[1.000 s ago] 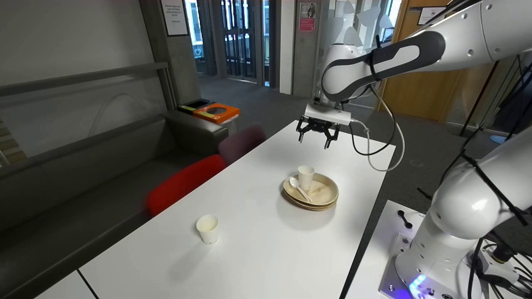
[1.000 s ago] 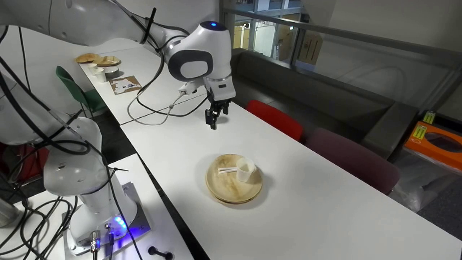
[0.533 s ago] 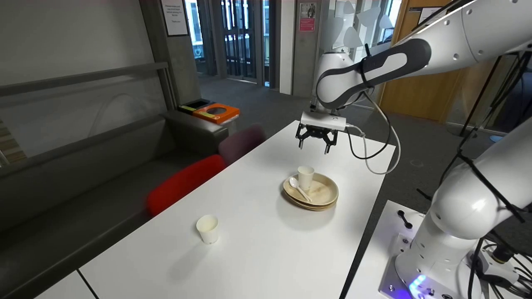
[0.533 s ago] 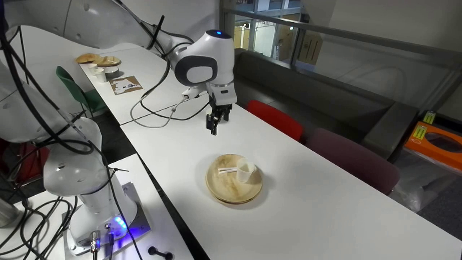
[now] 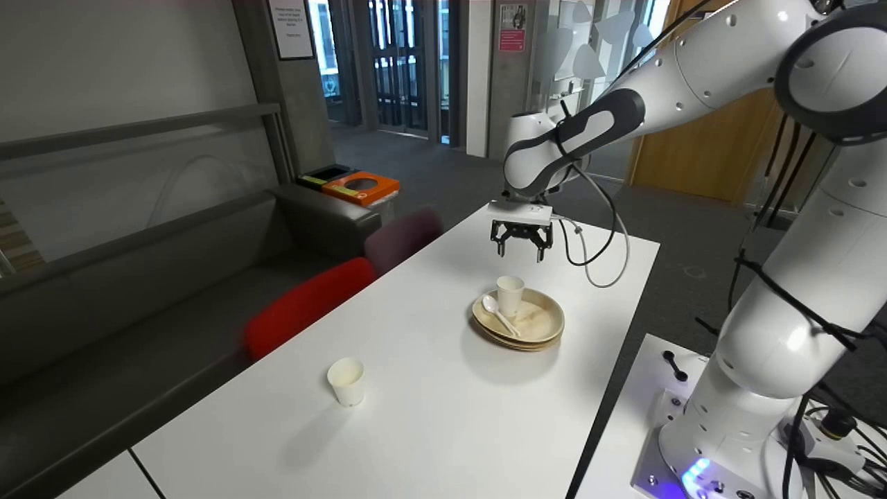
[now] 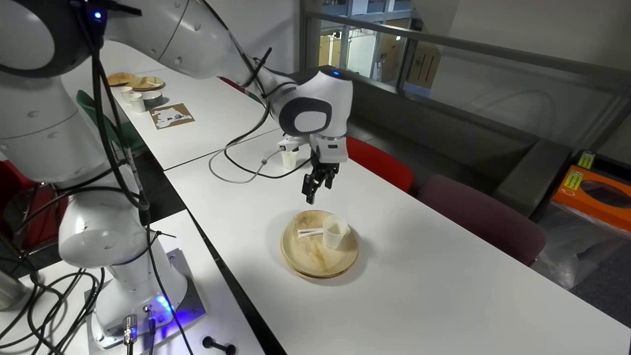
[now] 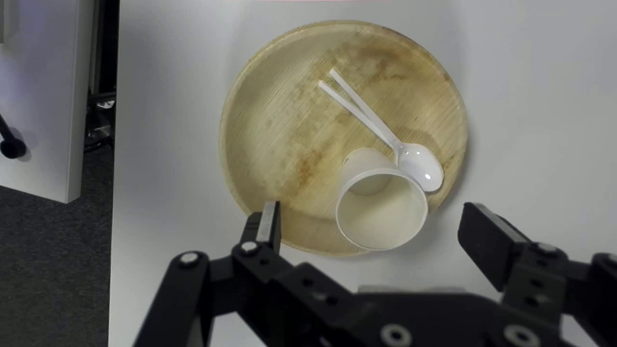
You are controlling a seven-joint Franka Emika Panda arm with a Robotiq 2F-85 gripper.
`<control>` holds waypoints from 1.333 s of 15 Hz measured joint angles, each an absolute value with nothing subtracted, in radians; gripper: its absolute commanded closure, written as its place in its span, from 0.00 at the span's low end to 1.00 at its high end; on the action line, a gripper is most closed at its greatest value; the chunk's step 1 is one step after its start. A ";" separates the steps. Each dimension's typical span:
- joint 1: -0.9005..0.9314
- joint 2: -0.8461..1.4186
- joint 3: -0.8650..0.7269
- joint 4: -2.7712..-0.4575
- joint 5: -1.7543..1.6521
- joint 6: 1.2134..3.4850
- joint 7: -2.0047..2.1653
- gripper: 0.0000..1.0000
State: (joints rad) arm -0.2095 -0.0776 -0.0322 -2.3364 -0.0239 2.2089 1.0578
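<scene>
A round, tan, wood-grained plate (image 7: pixel 274 120) lies on the flat white desk (image 5: pixel 429 436), the top one of a low stack (image 5: pixel 527 347). Near its rim a white, tapered, paper-like cup (image 7: pixel 380 208) stands upright in it, pale inner wall and base showing through the mouth. Beside the cup lies some white plastic cutlery (image 7: pixel 419 165) — two slim handles set in a narrow V, and one glossy spoon bowl close by the cup (whether bowl and cup touch is hard to tell, and so is whether a second bowl lies beneath).

A second white, tapered cup (image 5: pixel 347 383) stands upright on the desk, well apart from the plate. In an exterior view, an adjoining white desk (image 6: pixel 212 113) carries round brown plates (image 6: pixel 120 79), a pair of white cups (image 6: pixel 137 102) and a round, grey, metallic-looking bowl (image 6: pixel 153 99); what these hold is too small to make out.

The black, two-fingered gripper (image 5: pixel 520 253) hangs over the desk near the plate, fingers pointing down and jaws spread wide. In the wrist view the cup's mouth appears between the fingers, with room on either side — both exterior views show the fingertips clear of cup, cutlery and plate, with only air between them.
</scene>
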 measured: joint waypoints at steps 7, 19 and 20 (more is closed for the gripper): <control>-0.199 0.064 -0.091 -2.242 -0.034 2.202 1.065 0.00; -0.184 0.153 -0.140 -2.220 -0.033 2.195 1.065 0.00; -0.182 0.160 -0.142 -2.218 -0.033 2.195 1.065 0.00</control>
State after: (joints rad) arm -0.1821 0.1604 -0.1423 -2.2182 -0.0331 2.1949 1.0646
